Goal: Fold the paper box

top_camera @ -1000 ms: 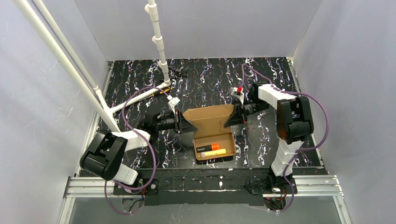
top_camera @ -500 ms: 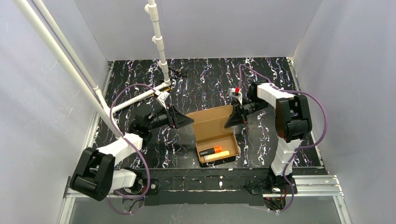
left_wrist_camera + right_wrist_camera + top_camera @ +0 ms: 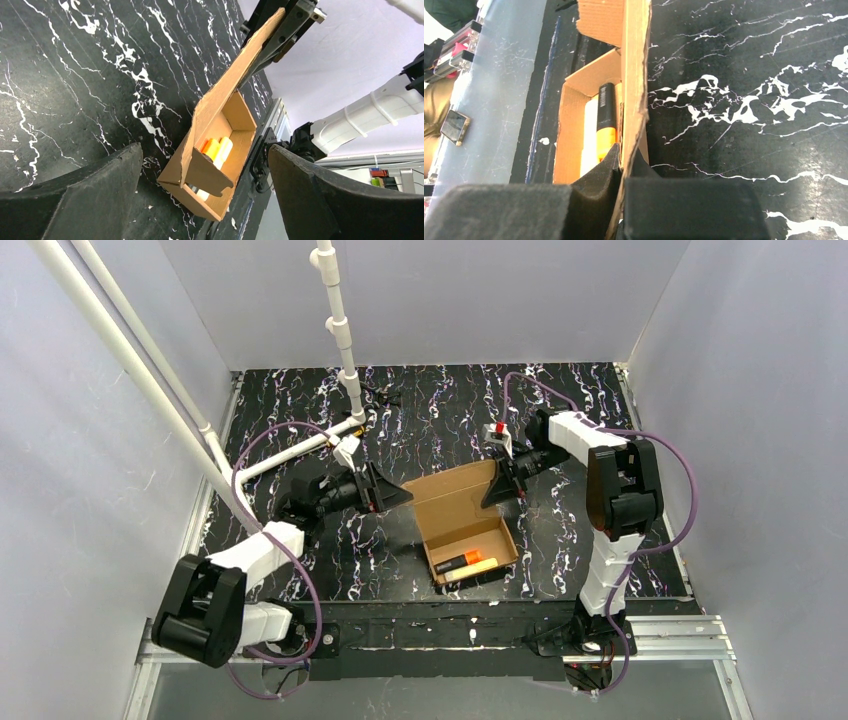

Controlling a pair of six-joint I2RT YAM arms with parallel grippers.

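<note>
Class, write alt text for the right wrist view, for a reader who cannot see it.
The right hand pinches a flap of the brown paper box. Behind it, the open box holds a black-and-orange marker and a pale marker; black marbled table lies to the right.

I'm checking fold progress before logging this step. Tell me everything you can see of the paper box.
The paper box is plain brown cardboard: a shallow rectangular tray with its walls up, resting on the black marbled table. Its lid flap stands raised at the far end, not closed. The right hand is shut on the lid's right edge. The open left hand sits by the lid's left corner, not gripping. Two markers lie in the tray's near end.
</note>
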